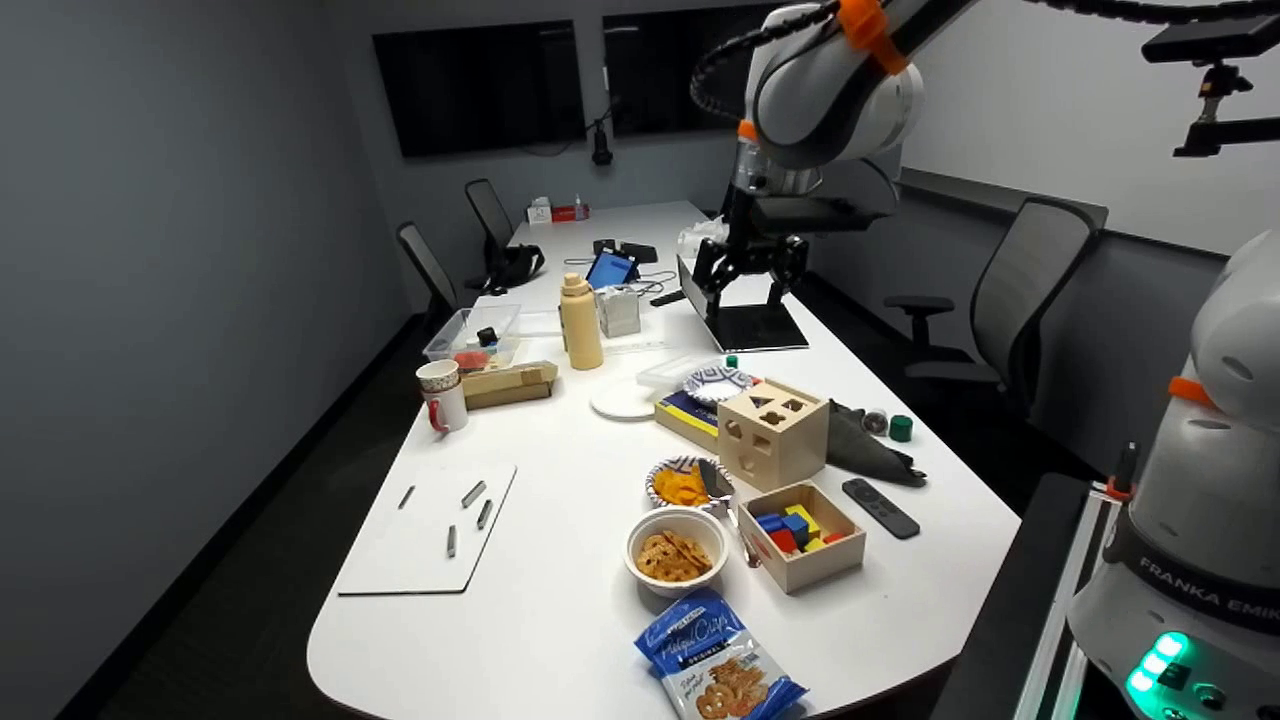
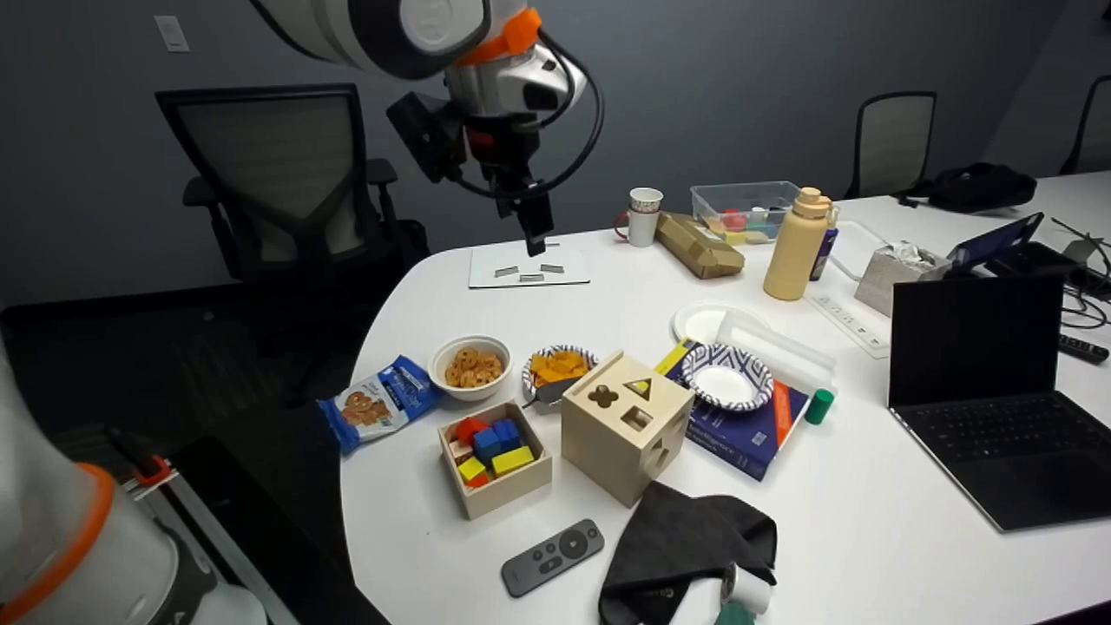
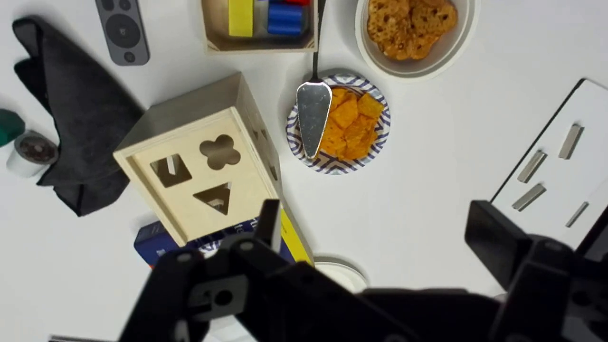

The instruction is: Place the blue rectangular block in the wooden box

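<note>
Our claw (image 3: pixel 379 228) hangs spread wide above the surface (image 2: pixel 621 304). In an exterior view, the blue block (image 2: pixel 488 444) lies in the low tray (image 2: pixel 512 493), just left of the wooden box (image 2: pixel 603 451). We have broad room between the bowl (image 2: pixel 471 394) and the white board (image 2: pixel 486 260) by the far edge. Our arm (image 2: pixel 434 35) reaches in high, the claw pointing down.

Meeting room, long table (image 1: pixel 560 490), office chairs (image 1: pixel 1036 275), likely screens (image 1: pixel 480 90)
</note>
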{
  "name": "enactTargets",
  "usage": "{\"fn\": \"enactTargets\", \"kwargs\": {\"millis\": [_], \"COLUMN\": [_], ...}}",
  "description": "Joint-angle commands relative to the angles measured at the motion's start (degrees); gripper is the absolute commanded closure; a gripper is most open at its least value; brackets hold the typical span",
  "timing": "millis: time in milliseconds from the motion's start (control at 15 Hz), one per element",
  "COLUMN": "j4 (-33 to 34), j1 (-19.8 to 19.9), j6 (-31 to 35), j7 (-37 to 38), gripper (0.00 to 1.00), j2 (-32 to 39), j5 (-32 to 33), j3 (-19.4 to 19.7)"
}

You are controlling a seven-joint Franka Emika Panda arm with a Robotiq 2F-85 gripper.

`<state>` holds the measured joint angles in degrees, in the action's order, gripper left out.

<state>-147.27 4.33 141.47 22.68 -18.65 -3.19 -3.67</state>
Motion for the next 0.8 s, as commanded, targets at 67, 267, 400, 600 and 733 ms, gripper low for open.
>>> {"fn": "enactTargets", "kwargs": {"millis": [67, 267, 400, 600, 733], "j4": [-6.54, -10.26, -12.73, -11.0, -10.99], "j1": [3.01, 3.49, 3.21, 4.29, 5.03], "j6": [8.63, 10.91, 11.8, 11.76, 13.72], "j7": [19.19, 31.66, 39.45, 51.48, 59.42], "gripper": [0.0, 0.0, 0.0, 0.0, 0.0], "j2": [2.42, 4.04, 4.7, 9.9, 13.22], "j5": [4.18, 6.31, 6.8, 7.82, 9.15], "j3": [-5.48, -7.49, -8.37, -11.25, -12.43]}}
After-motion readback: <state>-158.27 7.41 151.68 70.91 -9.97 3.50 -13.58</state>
